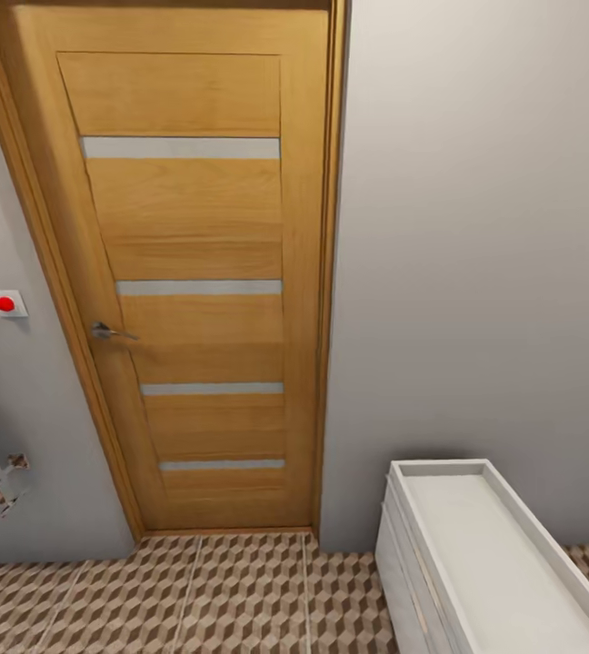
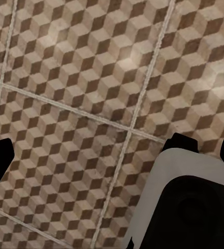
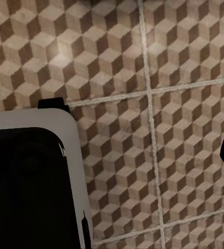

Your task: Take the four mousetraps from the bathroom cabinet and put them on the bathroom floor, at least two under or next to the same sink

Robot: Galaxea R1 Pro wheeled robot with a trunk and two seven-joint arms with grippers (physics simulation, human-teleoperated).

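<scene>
The bathroom floor (image 1: pixel 194 599) has big square tiles with a pattern of little cubes in brown, beige and white, and thin pale lines run between the tiles. In the head view it lies along the bottom, right under the wooden door (image 1: pixel 194 272).

Left of the door, on the grey wall (image 1: pixel 476 272), sits a small white square with a round red button (image 1: pixel 5 303). No words can be read on it. Lower down, at the left edge, there is a small jagged white and brown shape that is too cut off to name.

The door is shut. It is orange-brown wood with four thin pale stripes across it and a silver handle (image 1: pixel 108 331) on its left side.

Right of the door, down by the floor, stands a white cabinet with a flat top and a raised rim. It is against the grey wall.

The left wrist view looks down at the floor tiles (image 2: pixel 81 104), with the left claw (image 2: pixel 112 161) showing as dark tips at the edges. I cannot tell how far it is open. The right wrist view shows the tiles (image 3: pixel 184 62) too, and the right claw (image 3: pixel 140 129) is just as hard to judge.
</scene>
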